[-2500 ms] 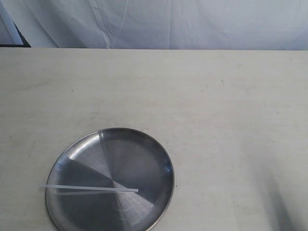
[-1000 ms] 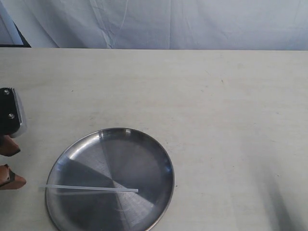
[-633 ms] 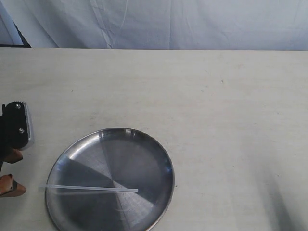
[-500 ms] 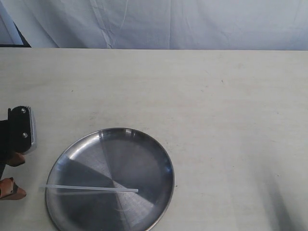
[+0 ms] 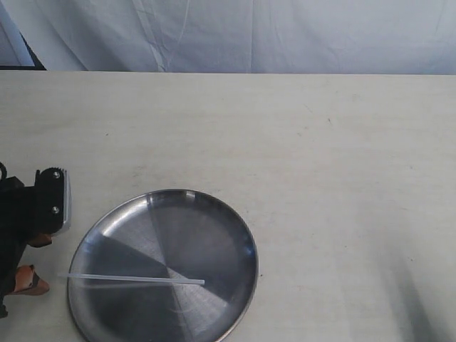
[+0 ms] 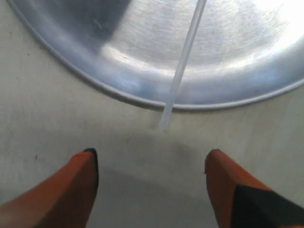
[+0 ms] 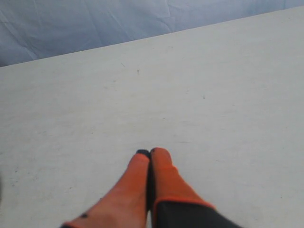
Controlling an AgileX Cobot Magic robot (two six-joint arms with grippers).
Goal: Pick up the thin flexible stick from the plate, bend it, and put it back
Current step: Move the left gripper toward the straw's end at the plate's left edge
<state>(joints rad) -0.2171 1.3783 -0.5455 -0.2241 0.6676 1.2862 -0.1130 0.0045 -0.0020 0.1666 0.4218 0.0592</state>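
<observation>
The shiny steel plate (image 5: 214,221) lies at the front left of the table. Across it rests the thin translucent stick (image 5: 135,280), straight, its left end poking past the plate's rim. My left gripper (image 5: 37,263) is open just left of that end, orange fingers apart with bare table between them. In the left wrist view the stick (image 6: 183,66) crosses the plate's rim (image 6: 71,61) and ends a short way ahead of the open left gripper (image 6: 152,153). My right gripper (image 7: 149,152) is shut on nothing over bare table; it does not show in the exterior view.
A pale tabletop (image 5: 320,164) stretches back to a white cloth backdrop (image 5: 249,35). A dark object (image 5: 21,53) shows at the far left corner. The plate's front rim reaches the bottom of the exterior view.
My left arm has come in from the left edge and moved right and forward, nearing the stick's overhanging end. Stick and plate have not moved.
</observation>
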